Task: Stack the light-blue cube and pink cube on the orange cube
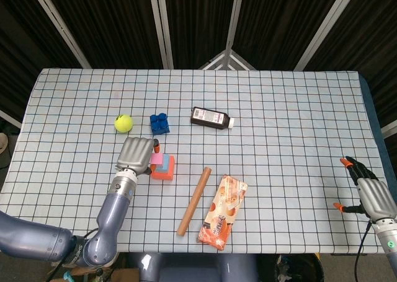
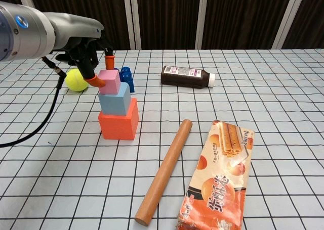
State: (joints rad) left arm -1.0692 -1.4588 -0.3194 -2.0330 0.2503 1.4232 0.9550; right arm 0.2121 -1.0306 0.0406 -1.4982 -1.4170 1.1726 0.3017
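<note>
The orange cube [image 2: 118, 125] [image 1: 165, 173] stands on the checked table left of centre. On it sits the light-blue cube [image 2: 115, 99] [image 1: 164, 168], and the pink cube [image 2: 109, 81] [image 1: 156, 160] sits on top, set slightly to the left. My left hand [image 2: 90, 55] [image 1: 137, 154] pinches the pink cube between its orange-tipped fingers [image 2: 109, 62]. My right hand [image 1: 367, 191] rests near the table's front right edge, fingers apart, holding nothing.
A yellow tennis ball [image 2: 75, 80] and a dark-blue toy brick [image 2: 126, 78] lie just behind the stack. A dark bottle [image 2: 186, 77] lies further back. A wooden rolling pin [image 2: 164, 170] and an orange snack packet [image 2: 220, 173] lie to the stack's right.
</note>
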